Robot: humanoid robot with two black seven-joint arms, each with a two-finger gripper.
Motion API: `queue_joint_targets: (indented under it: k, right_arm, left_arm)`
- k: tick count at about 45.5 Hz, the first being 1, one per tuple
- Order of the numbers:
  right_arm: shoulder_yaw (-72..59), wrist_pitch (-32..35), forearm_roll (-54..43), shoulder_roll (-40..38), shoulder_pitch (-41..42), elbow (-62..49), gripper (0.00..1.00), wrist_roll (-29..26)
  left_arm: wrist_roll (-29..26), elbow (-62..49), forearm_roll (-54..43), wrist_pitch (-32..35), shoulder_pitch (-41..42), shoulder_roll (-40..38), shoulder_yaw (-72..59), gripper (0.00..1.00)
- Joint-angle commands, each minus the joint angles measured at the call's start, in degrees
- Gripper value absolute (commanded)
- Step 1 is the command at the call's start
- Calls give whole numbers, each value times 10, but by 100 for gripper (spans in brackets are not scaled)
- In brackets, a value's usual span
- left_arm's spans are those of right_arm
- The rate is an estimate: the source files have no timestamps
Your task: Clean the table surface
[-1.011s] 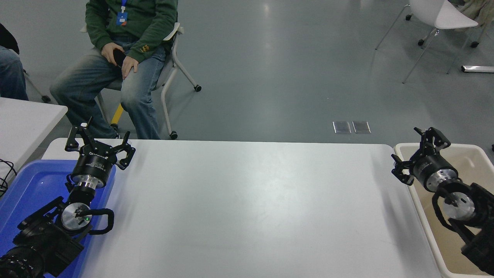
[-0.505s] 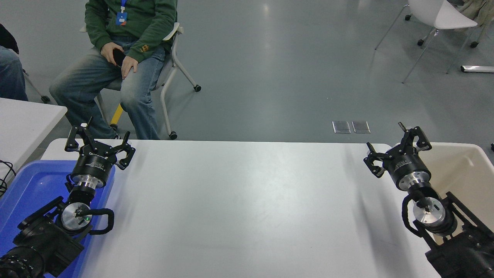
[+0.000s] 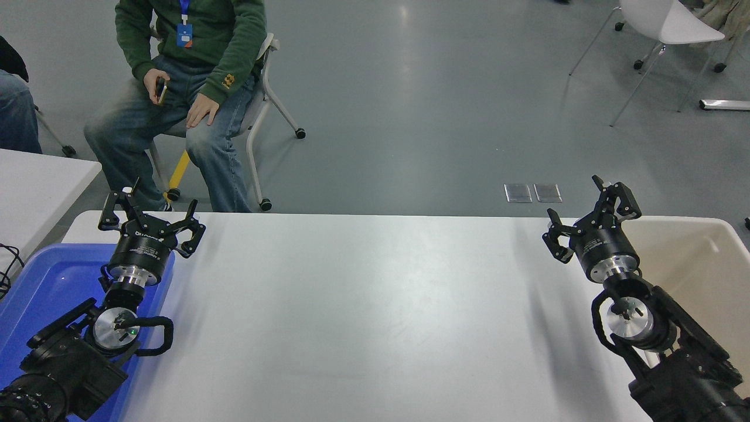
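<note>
The table surface [image 3: 363, 310] is a large matte white top with rounded corners; nothing lies on it. My left gripper [image 3: 151, 218] is open and empty, parked at the lower left over the table's far left corner, beside the blue tray. My right gripper [image 3: 586, 215] is open and empty, raised over the table's far right corner, just left of the beige bin.
A blue plastic tray [image 3: 41, 293] sits at the left under my left arm. A beige bin [image 3: 703, 258] stands off the right edge. A smaller white table [image 3: 35, 187] is at the far left. A person [image 3: 187, 76] sits on a chair beyond the far edge, holding a phone.
My right arm has swung left, from over the beige bin to above the table's far right corner. The left arm has not moved. The seated person shifted and lifted the phone.
</note>
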Motion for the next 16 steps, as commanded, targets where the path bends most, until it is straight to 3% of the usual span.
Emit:
queue_joint_targets:
  k: [1,16]
  right_arm:
    - [0,-5,-4,17,20,-25,100,8]
    - [-4,-1,-3,17,20,-42,100,8]
  left_arm:
    - [0,0,0,0,0,0,0,100]
    - [0,0,0,0,0,0,0,100]
